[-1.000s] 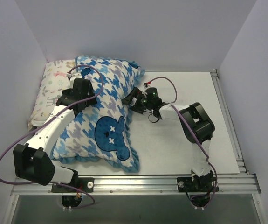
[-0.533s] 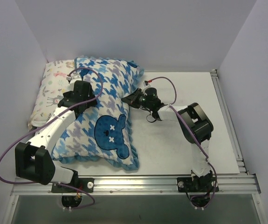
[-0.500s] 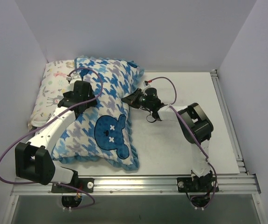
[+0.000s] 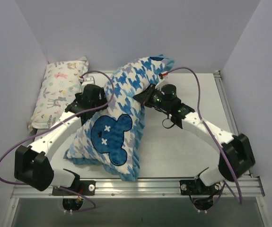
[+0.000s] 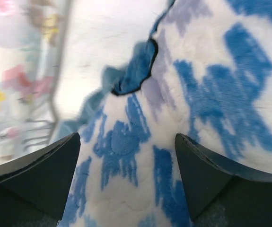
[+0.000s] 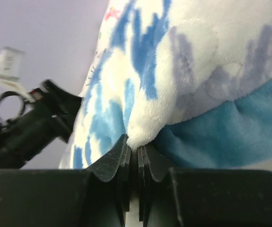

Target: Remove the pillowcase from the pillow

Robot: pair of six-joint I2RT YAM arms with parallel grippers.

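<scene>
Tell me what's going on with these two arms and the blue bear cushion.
The pillowcase stands tilted up between the two arms on the table. The right hand is pinched shut on a fold by the blue trim. The left hand is open against the houndstooth face on the other side. The case looks full and no plain pillow shows, so it is not off yet. An animal-print pillow lies by the left wall.

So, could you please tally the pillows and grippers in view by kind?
Pillows: 2 (one in the pillowcase, one animal-print pillow)
Grippers: 2 (left gripper, right gripper)
Total: 4
</scene>
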